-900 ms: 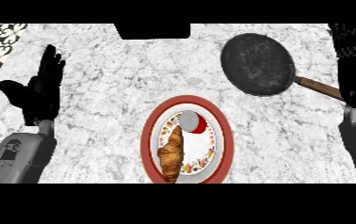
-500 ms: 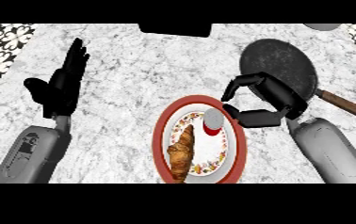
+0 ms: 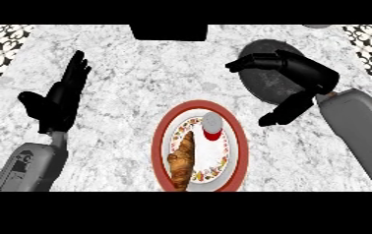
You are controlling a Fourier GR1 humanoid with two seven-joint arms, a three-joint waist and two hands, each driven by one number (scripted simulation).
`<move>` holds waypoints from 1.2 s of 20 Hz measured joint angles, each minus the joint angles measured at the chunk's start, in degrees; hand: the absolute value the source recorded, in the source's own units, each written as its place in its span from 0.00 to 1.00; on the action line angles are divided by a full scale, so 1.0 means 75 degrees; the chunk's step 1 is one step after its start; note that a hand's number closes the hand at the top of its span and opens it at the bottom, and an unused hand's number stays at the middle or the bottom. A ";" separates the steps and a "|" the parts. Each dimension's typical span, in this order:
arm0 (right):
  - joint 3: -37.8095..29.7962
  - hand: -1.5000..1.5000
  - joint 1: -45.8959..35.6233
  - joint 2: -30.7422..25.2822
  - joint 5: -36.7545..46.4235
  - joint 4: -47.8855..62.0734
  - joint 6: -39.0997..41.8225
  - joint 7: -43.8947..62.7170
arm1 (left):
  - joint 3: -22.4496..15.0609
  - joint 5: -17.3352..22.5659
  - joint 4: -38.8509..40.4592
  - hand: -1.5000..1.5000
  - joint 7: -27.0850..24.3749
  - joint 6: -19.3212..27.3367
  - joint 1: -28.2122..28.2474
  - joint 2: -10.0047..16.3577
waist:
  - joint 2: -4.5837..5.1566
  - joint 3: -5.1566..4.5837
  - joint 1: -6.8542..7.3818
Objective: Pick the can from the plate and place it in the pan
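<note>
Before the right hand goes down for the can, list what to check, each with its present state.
1. Can upright on the plate: ok.
2. Right hand open for a grasp: ok, fingers and thumb spread apart, holding nothing.
3. Right hand round the can: not ok, it hangs to the can's right, over the pan.
4. Croissant out of the hand's path: ok, it lies on the can's left, away from the right hand.
5. Whole pan in sight: not ok, the right hand hides part.
6. Left hand out of the way: ok, open at the view's left.
</note>
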 measured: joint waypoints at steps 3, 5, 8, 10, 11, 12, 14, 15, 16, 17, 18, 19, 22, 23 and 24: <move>0.0010 0.00 -0.0737 -0.0523 0.0174 -0.0063 0.0765 0.0153 | 0.0015 -0.0042 -0.0111 0.50 0.0145 0.0038 0.0009 0.0021 | -0.0030 -0.0007 -0.0058; 0.0147 0.00 -0.1265 -0.0771 0.0421 -0.0103 0.1207 0.0308 | -0.0010 -0.0053 -0.0205 0.50 0.0202 0.0054 0.0056 -0.0016 | -0.0040 -0.0009 -0.0047; 0.0339 0.00 -0.1944 -0.0756 0.0651 -0.0291 0.1742 0.0905 | 0.0031 -0.0070 -0.0236 0.50 0.0223 0.0031 0.0094 -0.0019 | -0.0053 -0.0013 -0.0094; 0.0328 0.00 -0.2403 -0.0560 0.0696 -0.0179 0.2087 0.1320 | 0.0069 -0.0082 -0.0302 0.50 0.0232 -0.0005 0.0203 -0.0014 | -0.0051 -0.0013 -0.0101; 0.0332 0.00 -0.2553 -0.0459 0.0771 -0.0168 0.2203 0.1431 | 0.0067 -0.0116 -0.0360 0.50 0.0302 0.0033 0.0207 -0.0047 | -0.0050 -0.0013 -0.0111; 0.0306 0.00 -0.2699 -0.0309 0.0820 -0.0193 0.2266 0.1595 | 0.0090 -0.0162 -0.0347 0.50 0.0322 0.0050 0.0179 -0.0059 | -0.0049 -0.0011 -0.0128; 0.0331 0.00 -0.3112 0.0066 0.0969 -0.0146 0.2310 0.1951 | 0.0114 -0.0173 -0.0357 0.50 0.0318 0.0011 0.0204 -0.0091 | -0.0047 -0.0011 -0.0123; 0.0340 0.00 -0.3274 0.0233 0.1033 -0.0167 0.2346 0.2120 | 0.0180 -0.0153 -0.0335 0.50 0.0257 -0.0053 0.0252 -0.0063 | -0.0046 -0.0012 -0.0128; 0.0323 0.00 -0.3376 0.0376 0.1065 -0.0254 0.2385 0.2292 | 0.0176 -0.0209 -0.0232 0.50 0.0274 -0.0013 0.0136 -0.0129 | -0.0047 -0.0012 -0.0156; 0.0358 0.00 -0.3398 0.0573 0.1159 -0.0273 0.2356 0.2427 | 0.0194 -0.0211 -0.0263 0.50 0.0184 -0.0082 0.0263 -0.0127 | -0.0049 -0.0012 -0.0156; 0.0319 0.00 -0.3369 0.0678 0.1184 -0.0368 0.2429 0.2565 | 0.0206 -0.0220 -0.0404 0.50 0.0280 -0.0095 0.0301 -0.0118 | -0.0051 -0.0012 -0.0165; 0.0282 0.00 -0.3355 0.0832 0.1159 -0.0462 0.2521 0.2765 | 0.0238 -0.0237 -0.0389 0.50 0.0239 -0.0100 0.0333 -0.0156 | -0.0054 -0.0010 -0.0181; 0.0309 0.00 -0.3299 0.1337 0.1068 -0.0623 0.2770 0.3243 | 0.0246 -0.0323 -0.0319 0.50 0.0273 -0.0081 0.0235 -0.0281 | -0.0054 -0.0008 -0.0212; 0.0353 0.00 -0.3189 0.1436 0.1038 -0.0727 0.2882 0.3342 | 0.0289 -0.0320 -0.0373 0.50 0.0287 -0.0107 0.0304 -0.0252 | -0.0058 -0.0010 -0.0214; 0.0326 0.00 -0.3168 0.1525 0.0967 -0.0753 0.3039 0.3438 | 0.0378 -0.0276 -0.0361 0.50 0.0279 -0.0190 0.0305 -0.0203 | -0.0056 -0.0009 -0.0217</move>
